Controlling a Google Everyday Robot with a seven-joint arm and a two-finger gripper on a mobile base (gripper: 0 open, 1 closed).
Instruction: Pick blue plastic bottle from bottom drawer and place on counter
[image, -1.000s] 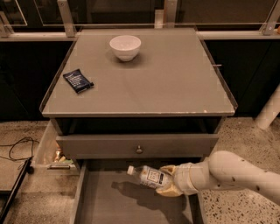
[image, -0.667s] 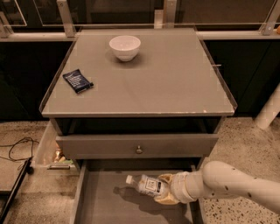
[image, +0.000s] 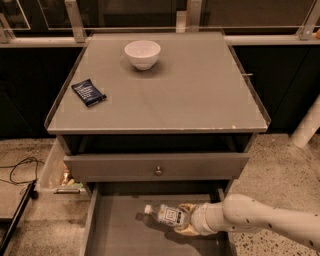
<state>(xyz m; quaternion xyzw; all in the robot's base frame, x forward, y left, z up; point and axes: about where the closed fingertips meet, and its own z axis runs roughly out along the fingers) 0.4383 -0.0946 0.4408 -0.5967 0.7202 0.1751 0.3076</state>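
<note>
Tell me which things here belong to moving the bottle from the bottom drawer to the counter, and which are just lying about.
Job: blue plastic bottle, held by the hand inside the bottom drawer; the counter.
Lying about: white bowl and dark snack packet, both on the counter; knobbed drawer above the bottom one.

Can't see base of blue plastic bottle (image: 166, 214), clamped inside claw (image: 186, 222) in bottom drawer (image: 112, 232); can't read label (image: 173, 216); drawer front & arm (image: 260, 220) cropped btm/rt.
</note>
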